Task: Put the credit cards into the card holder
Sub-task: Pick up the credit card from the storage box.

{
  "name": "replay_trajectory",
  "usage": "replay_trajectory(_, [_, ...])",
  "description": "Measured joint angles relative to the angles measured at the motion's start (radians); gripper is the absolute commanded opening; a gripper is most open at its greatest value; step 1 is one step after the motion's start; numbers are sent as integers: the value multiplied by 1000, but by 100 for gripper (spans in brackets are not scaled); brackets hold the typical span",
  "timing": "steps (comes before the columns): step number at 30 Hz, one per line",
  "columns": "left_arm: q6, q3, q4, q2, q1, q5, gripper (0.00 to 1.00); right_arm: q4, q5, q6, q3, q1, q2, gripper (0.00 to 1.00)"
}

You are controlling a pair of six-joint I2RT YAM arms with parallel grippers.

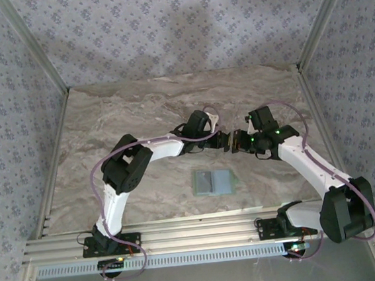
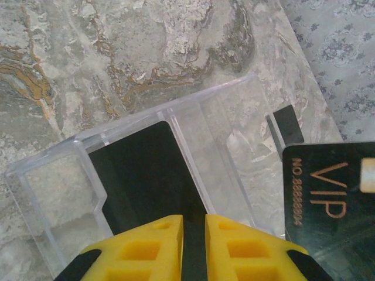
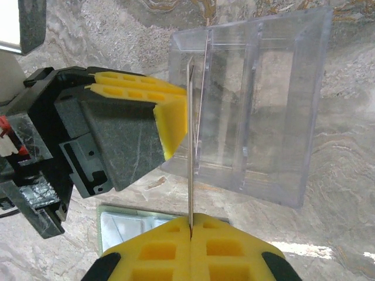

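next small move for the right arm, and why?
Likely swing the right claw back and down toward the card holder. It is shut on a card, edge-on, beside the left claw; the card holder lies flat, apart from both claws.

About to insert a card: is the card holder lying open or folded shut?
Open. In the top view the card holder lies flat on the table, its two panels spread side by side.
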Motion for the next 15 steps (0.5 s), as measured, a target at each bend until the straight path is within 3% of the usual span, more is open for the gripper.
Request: replay_trajectory(15, [1,-10,0,-6,0,12,16,-10,24,-1,16,-26,82,3])
